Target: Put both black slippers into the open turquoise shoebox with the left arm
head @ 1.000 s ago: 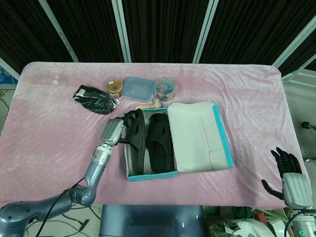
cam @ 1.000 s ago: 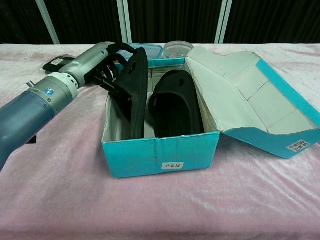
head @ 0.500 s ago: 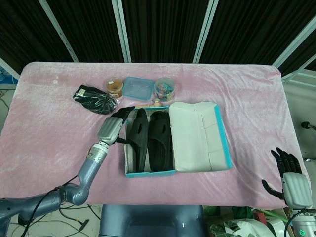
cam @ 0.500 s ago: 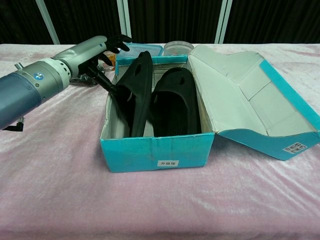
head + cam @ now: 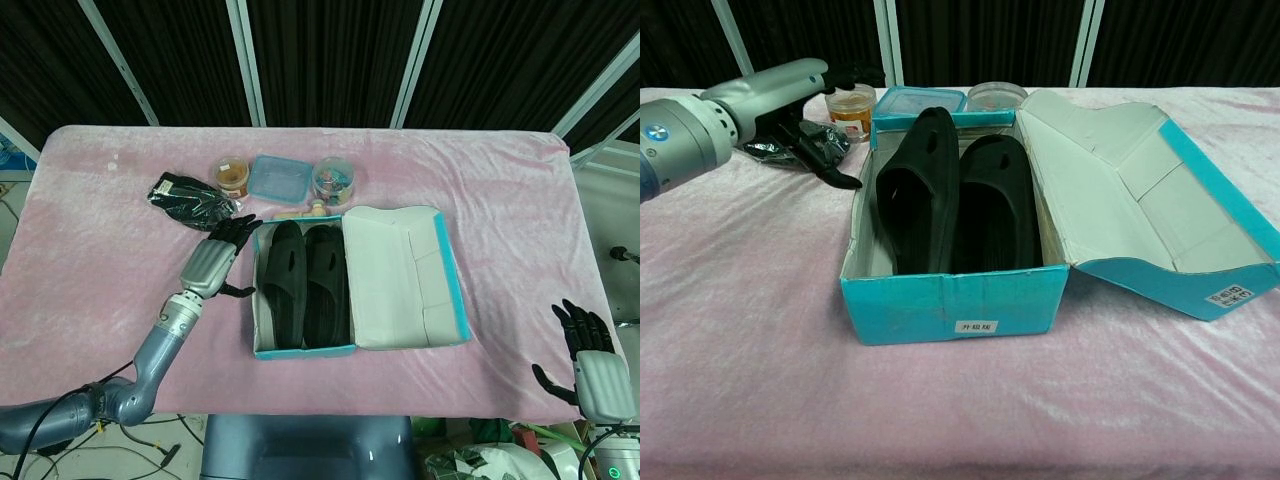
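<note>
Two black slippers lie side by side in the open turquoise shoebox (image 5: 262, 351) (image 5: 940, 305): the left slipper (image 5: 283, 280) (image 5: 919, 185) and the right slipper (image 5: 326, 283) (image 5: 995, 200). The box lid (image 5: 405, 275) (image 5: 1120, 190) is folded out to the right. My left hand (image 5: 212, 263) (image 5: 800, 95) hovers just left of the box, fingers spread, holding nothing. My right hand (image 5: 592, 360) hangs over the table's front right corner, fingers apart and empty.
A black bundle (image 5: 188, 199) (image 5: 800, 145) lies left of the box. Behind the box stand a brown-filled jar (image 5: 232, 175) (image 5: 850, 100), a blue lidded container (image 5: 279, 178) (image 5: 920, 100), a clear jar of small items (image 5: 333, 180) (image 5: 997, 95) and a wooden piece (image 5: 303, 212).
My left hand let go of the left slipper and drew back leftward out of the box. That slipper dropped from its tilted edge to lie flat beside the other.
</note>
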